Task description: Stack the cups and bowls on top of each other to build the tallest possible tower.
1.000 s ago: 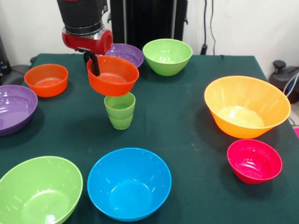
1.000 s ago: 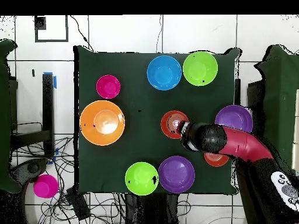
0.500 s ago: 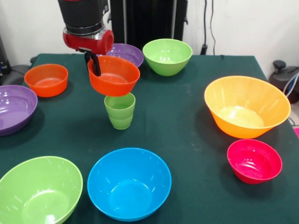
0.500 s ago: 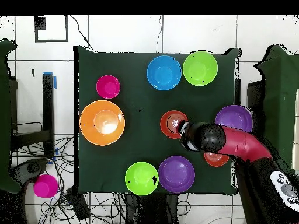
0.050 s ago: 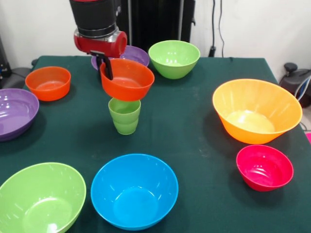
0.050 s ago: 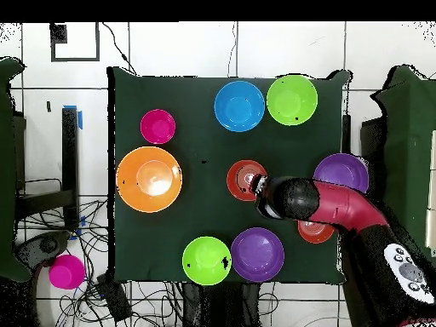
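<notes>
In the front view you see, from the left, a purple bowl (image 5: 15, 113) and a small orange-red bowl (image 5: 48, 83) on the green table (image 5: 194, 131). Next, your gripper (image 5: 106, 67) is clamped over the near-left rim of 1 orange-red bowl (image 5: 127, 79), held directly above the light-green cup (image 5: 125, 115); it seems to hover just over the cup's rim, though contact is hard to judge.

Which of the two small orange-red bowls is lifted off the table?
The orange-red bowl held by the pincer above the light-green cup. The other orange-red bowl rests on the table beside a purple bowl.
</notes>
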`<act>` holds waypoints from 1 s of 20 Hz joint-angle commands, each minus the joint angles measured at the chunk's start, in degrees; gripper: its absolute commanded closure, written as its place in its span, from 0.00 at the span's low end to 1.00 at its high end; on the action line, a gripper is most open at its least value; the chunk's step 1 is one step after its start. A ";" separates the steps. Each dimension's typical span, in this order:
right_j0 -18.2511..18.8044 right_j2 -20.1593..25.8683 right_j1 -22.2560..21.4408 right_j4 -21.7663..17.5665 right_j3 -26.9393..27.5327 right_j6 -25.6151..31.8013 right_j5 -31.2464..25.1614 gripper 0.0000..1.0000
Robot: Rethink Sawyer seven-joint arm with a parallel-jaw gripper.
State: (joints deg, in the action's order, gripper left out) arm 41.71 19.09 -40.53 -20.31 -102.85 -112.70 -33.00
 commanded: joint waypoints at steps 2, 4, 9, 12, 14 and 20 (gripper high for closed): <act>-2.62 3.52 3.53 -0.36 4.32 2.37 -2.65 1.00; -2.58 3.41 3.95 -0.63 4.77 2.76 -2.46 1.00; -2.78 3.04 4.30 -0.76 5.22 2.66 -2.37 1.00; -2.20 2.91 5.97 -1.72 7.05 3.91 -2.09 1.00; -2.11 2.28 6.00 -2.47 8.46 4.78 -3.20 1.00; -1.47 2.50 6.46 -2.98 10.61 7.18 -5.32 1.00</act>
State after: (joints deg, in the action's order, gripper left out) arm 40.73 19.12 -36.85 -20.33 -97.83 -112.70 -33.01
